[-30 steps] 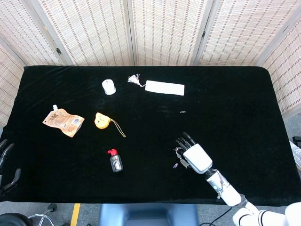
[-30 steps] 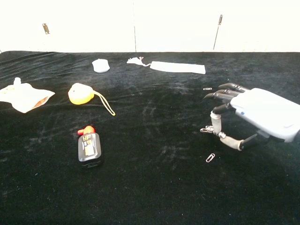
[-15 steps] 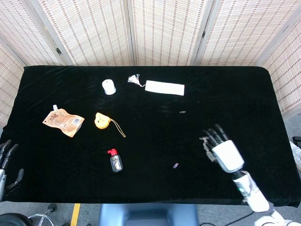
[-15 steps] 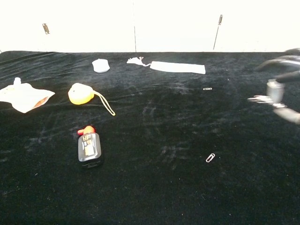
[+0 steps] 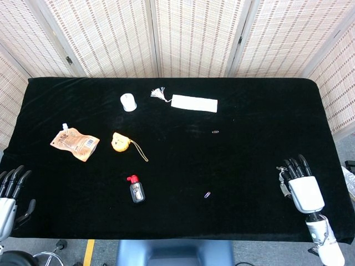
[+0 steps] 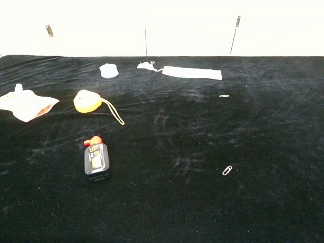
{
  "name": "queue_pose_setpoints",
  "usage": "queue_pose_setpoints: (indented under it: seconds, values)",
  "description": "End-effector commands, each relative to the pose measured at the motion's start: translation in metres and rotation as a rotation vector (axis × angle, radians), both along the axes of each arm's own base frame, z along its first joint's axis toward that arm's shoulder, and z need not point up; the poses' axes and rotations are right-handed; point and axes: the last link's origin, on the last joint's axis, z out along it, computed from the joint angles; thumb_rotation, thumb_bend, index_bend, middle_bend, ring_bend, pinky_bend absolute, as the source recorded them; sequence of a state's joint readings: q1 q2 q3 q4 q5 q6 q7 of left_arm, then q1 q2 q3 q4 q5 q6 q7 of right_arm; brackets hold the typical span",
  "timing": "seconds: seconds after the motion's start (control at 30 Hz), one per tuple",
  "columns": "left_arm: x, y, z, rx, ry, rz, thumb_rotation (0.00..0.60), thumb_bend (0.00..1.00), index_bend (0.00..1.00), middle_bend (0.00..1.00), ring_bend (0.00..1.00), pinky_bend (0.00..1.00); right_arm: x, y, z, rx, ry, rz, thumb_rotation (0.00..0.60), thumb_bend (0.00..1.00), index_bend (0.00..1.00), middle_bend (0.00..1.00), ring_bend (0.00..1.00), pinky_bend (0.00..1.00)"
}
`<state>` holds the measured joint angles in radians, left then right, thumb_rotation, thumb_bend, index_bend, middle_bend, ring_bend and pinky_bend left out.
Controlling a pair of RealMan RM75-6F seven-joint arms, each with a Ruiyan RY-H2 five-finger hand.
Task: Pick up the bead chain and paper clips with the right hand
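- Right hand (image 5: 300,180) at the right front of the table (image 5: 266,105), seen only in the head view, out of the chest view's field.
- Fingers (image 5: 294,165) dark, held close together and pointing away from the robot; a small silvery bit at the hand's inner side near the thumb, too small to name; whether anything is gripped cannot be told.
- Left hand (image 5: 10,191) at the left front corner, half off the cloth edge, dark fingers spread apart, nothing seen in it.
- One paper clip (image 5: 207,194) flat on the black cloth near the front, well left of the right hand and apart from it; same clip plain in the chest view (image 6: 227,170).
- Second paper clip (image 5: 215,132) farther back, near mid-table, just in front of the white strip's right end; also seen from the chest (image 6: 224,95).
- Bead chain not clearly made out in either view.
- White strip (image 5: 194,103) lying flat toward the back, a small tassel (image 5: 160,94) just off its left end.
- White cap-like piece (image 5: 128,102) left of the tassel.
- Yellow charm with cord (image 5: 120,142) left of centre, cord trailing toward the front right.
- Orange pouch (image 5: 74,143) flat at far left, beside the charm.
- Small dark bottle with red cap (image 5: 136,189) lying near the front, cap pointing to the back.
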<state>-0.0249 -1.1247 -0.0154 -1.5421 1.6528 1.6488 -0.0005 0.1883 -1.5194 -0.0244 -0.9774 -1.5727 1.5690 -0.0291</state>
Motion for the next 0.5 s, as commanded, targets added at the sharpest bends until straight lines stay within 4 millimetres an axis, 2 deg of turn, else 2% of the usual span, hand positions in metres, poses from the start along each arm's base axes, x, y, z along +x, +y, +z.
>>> queue_pose_setpoints:
  seconds: [0.03,0.33,0.37,0.47,0.5]
  values:
    - [-0.0001,-0.0002,0.0008,0.001,-0.003,0.0,0.6,0.52,0.0,0.0,0.0,0.0,-0.0079,-0.0049,-0.0113,-0.004,-0.042,-0.042,0.6,0.44,0.88,0.2,0.14,0.0]
    - [-0.0011,-0.0022,0.006,0.015,-0.019,-0.005,0.6,0.52,0.0,0.0,0.0,0.0,-0.002,-0.0119,-0.0185,0.023,-0.044,-0.013,0.6,0.44,0.86,0.19,0.14,0.0]
    - [-0.0012,-0.0024,0.0062,0.016,-0.02,-0.005,0.6,0.52,0.0,0.0,0.0,0.0,-0.0021,-0.012,-0.0188,0.032,-0.044,-0.011,0.6,0.44,0.82,0.17,0.14,0.0]
    - [-0.0023,-0.0035,0.0065,0.015,-0.022,0.004,0.6,0.52,0.0,0.01,0.0,0.0,-0.0049,-0.012,-0.0194,0.067,-0.04,-0.031,0.6,0.45,0.5,0.1,0.11,0.0]
    - [-0.0027,-0.0035,0.0066,0.014,-0.022,0.009,0.6,0.52,0.0,0.02,0.0,0.0,-0.0048,-0.0122,-0.019,0.077,-0.04,-0.036,0.6,0.45,0.34,0.06,0.1,0.0]
